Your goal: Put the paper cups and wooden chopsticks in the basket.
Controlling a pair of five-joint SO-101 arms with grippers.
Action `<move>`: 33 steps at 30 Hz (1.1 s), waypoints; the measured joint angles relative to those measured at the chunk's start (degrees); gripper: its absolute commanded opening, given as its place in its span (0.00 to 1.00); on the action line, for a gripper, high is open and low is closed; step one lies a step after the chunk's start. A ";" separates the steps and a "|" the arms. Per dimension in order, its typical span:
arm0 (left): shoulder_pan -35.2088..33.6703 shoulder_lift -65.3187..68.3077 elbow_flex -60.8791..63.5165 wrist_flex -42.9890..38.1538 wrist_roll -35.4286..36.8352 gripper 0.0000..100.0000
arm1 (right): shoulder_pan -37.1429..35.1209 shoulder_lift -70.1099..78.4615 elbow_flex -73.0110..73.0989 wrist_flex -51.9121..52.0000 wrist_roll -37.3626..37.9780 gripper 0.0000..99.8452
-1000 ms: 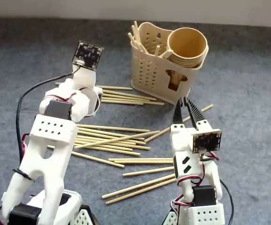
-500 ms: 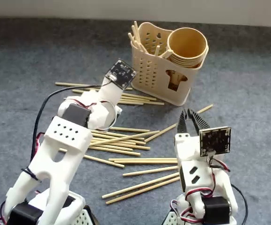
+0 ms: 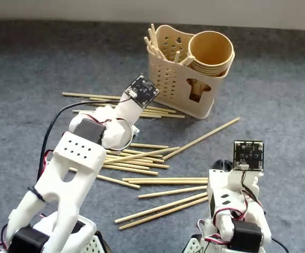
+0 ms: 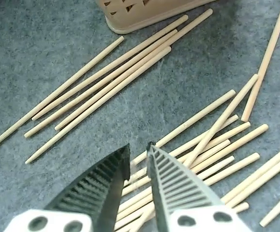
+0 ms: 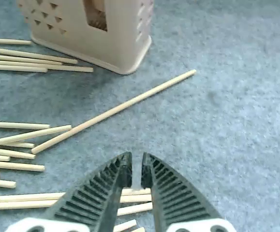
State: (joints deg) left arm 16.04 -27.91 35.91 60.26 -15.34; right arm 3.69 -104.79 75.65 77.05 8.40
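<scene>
At the near edge of the grey felt-covered table [image 3: 278, 105] we see the right gripper [image 5: 136, 166] hanging low over the felt. Its dark ribbed fingers are drawn together to a thin slit and pinch nothing. Just ahead of it and to its left lies a loose scatter of pale wooden chopsticks [image 3: 141, 182], flat on the felt, some crossing one another. One long chopstick [image 3: 202, 138] lies apart from these, slanting toward the right edge.

Nearer the table's middle, the left gripper [image 4: 139, 150] hangs over the thickest part of the scatter. Its fingers are likewise nearly pressed together and empty. Beyond it a small row of chopsticks [image 3: 141, 110] lies side by side, their ends at the foot of the cream perforated plastic basket [image 3: 165, 79]. The basket stands upright toward the far edge. In it we find a nested stack of tan paper cups [image 3: 211, 50] and a few upright chopsticks [image 3: 155, 39].
</scene>
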 measured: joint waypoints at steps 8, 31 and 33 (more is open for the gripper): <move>0.53 14.07 -3.78 0.79 -2.64 0.08 | 1.23 0.18 18.02 -5.89 4.40 0.05; 8.09 23.65 -5.54 0.79 -5.89 0.12 | 1.14 0.62 20.04 -6.68 4.75 0.05; 8.09 26.99 -6.59 0.79 -5.89 0.12 | 1.14 0.62 20.04 -6.68 4.75 0.05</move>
State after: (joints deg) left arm 24.13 -0.92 29.32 61.05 -21.23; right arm 4.84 -104.18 95.69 70.37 13.14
